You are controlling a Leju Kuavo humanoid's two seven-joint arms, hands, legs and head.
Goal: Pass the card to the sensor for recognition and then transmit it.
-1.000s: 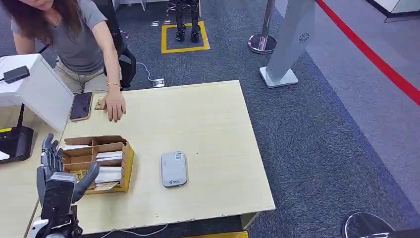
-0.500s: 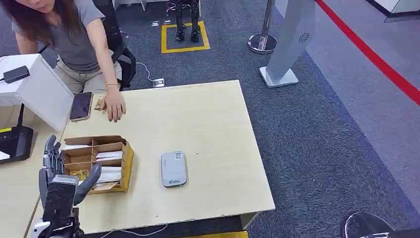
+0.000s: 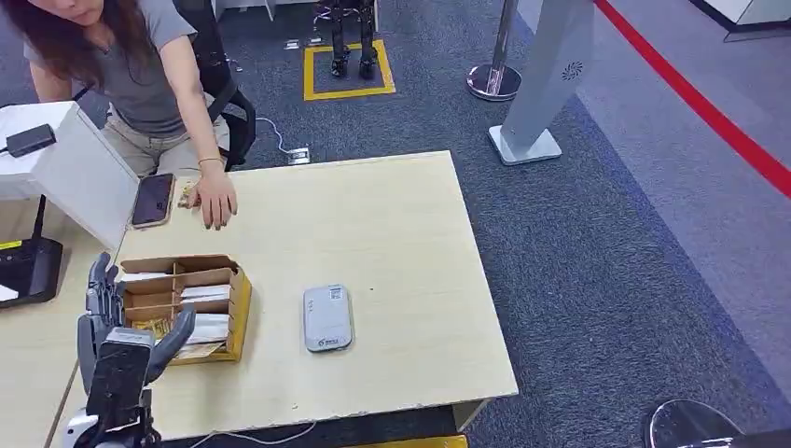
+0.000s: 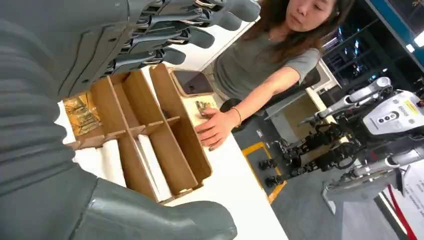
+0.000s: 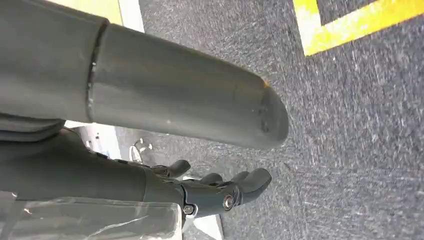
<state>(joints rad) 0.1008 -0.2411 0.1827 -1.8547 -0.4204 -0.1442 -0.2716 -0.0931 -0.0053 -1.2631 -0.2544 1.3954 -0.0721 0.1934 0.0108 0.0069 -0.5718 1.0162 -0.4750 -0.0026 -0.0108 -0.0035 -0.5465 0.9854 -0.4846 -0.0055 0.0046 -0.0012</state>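
- My left hand (image 3: 117, 327) hovers with fingers (image 4: 200, 37) spread wide, holding nothing
- Just beyond those fingers sits the cardboard box (image 3: 238, 303), white cards (image 3: 207, 292) standing in its compartments
- The grey sensor (image 3: 327, 317) lies further out to the right on the tabletop (image 3: 392, 243)
- My right hand (image 5: 220, 192) hangs over carpet, fingers open and extended, holding nothing
- A person's hand (image 3: 216, 199) rests flat on the far tabletop

Head view: high on the robot, looking forward and down over the desk (image 3: 392, 243), far enough to take in the carpet around it.
Left wrist view: close behind the left hand (image 4: 100, 75), turned, facing across the cardboard organizer (image 4: 150, 135) toward the person (image 4: 260, 65).
Right wrist view: close behind the right hand (image 5: 165, 105), facing down at the carpet.
Shared: head and left wrist views both show the organizer, the person's hand and the phone (image 3: 152, 199).
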